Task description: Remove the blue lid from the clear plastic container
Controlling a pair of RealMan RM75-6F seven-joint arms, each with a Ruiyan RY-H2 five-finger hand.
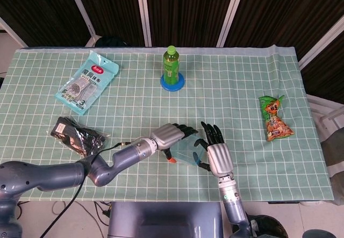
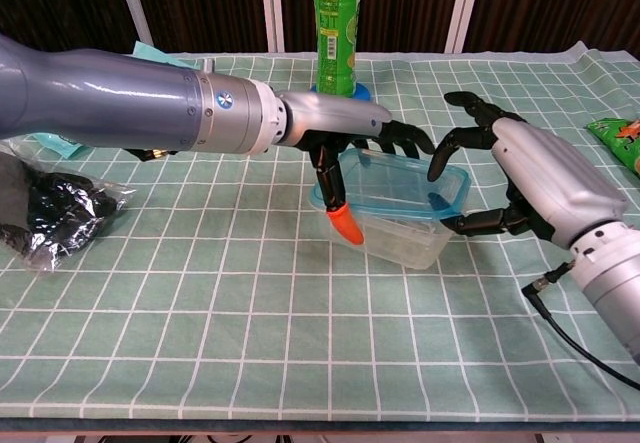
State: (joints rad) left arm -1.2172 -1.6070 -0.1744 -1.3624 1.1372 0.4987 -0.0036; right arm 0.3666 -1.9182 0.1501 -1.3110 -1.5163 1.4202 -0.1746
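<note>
The left hand (image 2: 345, 138) clasps the container (image 2: 400, 233); the right hand (image 2: 525, 178) grips the far end of its blue lid. Grasp looks set; next, peel upward.

Left robot hand (image 2: 345, 148) reaching in from the left, fingers curled down. Right robot hand (image 2: 535, 188) facing it, fingers hooked inward, thumb low.
</note>
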